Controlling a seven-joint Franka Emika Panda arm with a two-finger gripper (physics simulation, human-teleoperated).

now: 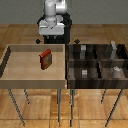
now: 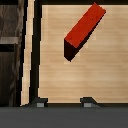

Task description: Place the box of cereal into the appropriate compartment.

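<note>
My arm [image 1: 52, 14] sits at the far side in the exterior view, white links folded up compact over a dark base, wrist pointing down. My pincer [image 2: 64, 102] shows in the wrist view only as two grey fingertips [image 2: 40, 102] poking up at the frame edge, spread well apart, nothing between them, touching nothing. In the exterior view the pincer is too small and blurred to read.
</note>
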